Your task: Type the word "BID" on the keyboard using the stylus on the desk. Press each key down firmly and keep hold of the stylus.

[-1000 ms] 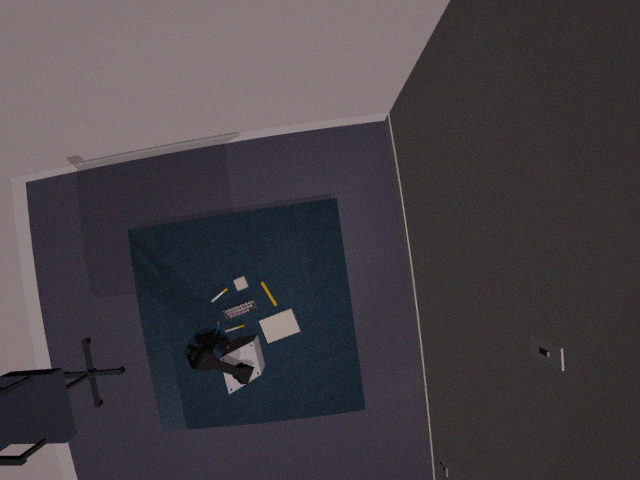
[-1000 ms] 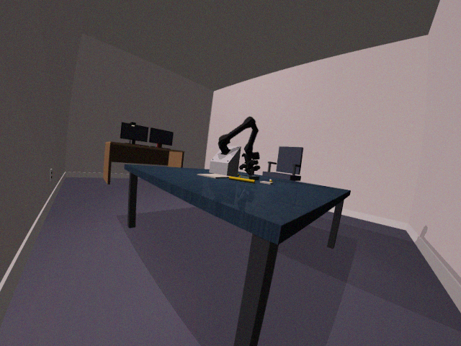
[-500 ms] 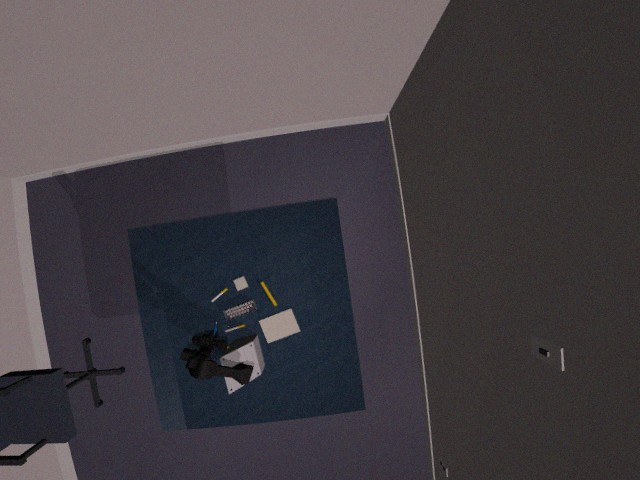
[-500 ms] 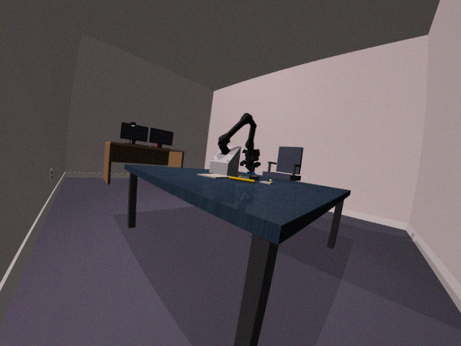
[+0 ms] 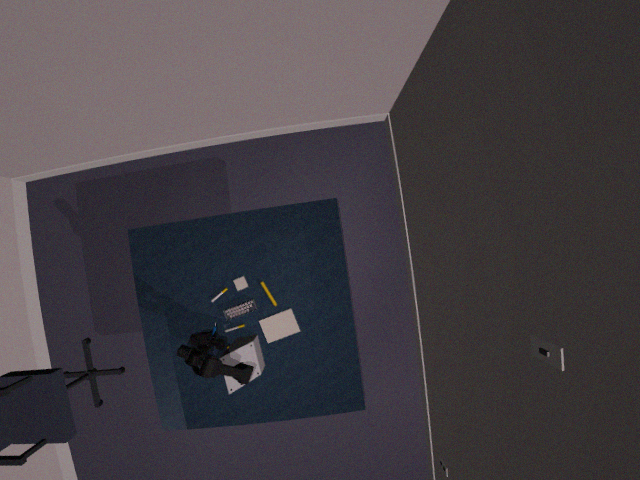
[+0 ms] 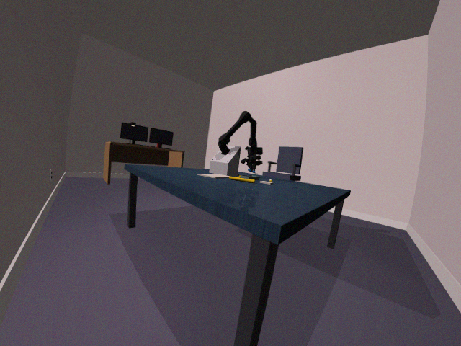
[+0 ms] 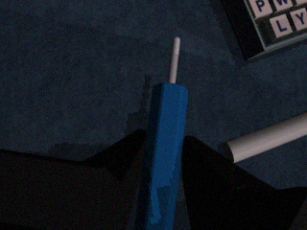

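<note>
The blue stylus has a thin pale tip that points away from the gripper, toward the top of the wrist view. My gripper is shut on its blue body, with a dark finger against each side. In the exterior view the gripper and stylus are low over the desk; the exact height is hard to tell. The keyboard lies ahead and to the right of the stylus tip. Only its corner shows in the wrist view, with the P, L and Y keys readable.
A white-and-yellow marker lies between the keyboard and the white arm base. Another marker, a pale square pad, a yellow bar and a pale sheet lie around the keyboard.
</note>
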`<act>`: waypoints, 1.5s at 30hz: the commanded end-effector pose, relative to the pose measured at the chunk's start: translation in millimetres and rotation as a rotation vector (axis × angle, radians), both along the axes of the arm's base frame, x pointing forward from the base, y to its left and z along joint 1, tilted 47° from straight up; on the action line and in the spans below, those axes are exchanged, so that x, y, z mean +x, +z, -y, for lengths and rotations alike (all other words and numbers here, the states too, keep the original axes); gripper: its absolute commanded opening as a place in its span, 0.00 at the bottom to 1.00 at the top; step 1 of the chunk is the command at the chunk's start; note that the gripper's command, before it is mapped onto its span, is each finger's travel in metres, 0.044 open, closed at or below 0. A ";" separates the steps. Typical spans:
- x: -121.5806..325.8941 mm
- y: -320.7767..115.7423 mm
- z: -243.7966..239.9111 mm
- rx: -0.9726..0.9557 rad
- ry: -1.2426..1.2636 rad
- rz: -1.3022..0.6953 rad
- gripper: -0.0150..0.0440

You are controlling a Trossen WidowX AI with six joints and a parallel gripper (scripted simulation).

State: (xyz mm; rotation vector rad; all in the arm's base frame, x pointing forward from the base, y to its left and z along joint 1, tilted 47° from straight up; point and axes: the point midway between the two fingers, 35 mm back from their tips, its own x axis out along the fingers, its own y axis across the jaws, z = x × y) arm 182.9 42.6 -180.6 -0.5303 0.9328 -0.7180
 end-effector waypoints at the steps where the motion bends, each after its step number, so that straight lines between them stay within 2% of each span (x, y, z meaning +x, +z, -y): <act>1: 7.3 0.7 -0.7 0.027 -0.091 -0.057 0.25; 24: 52.5 38.2 13.7 0.258 -0.575 -0.322 0.25; 45: 88.6 116.4 53.7 0.594 -0.968 -0.468 0.25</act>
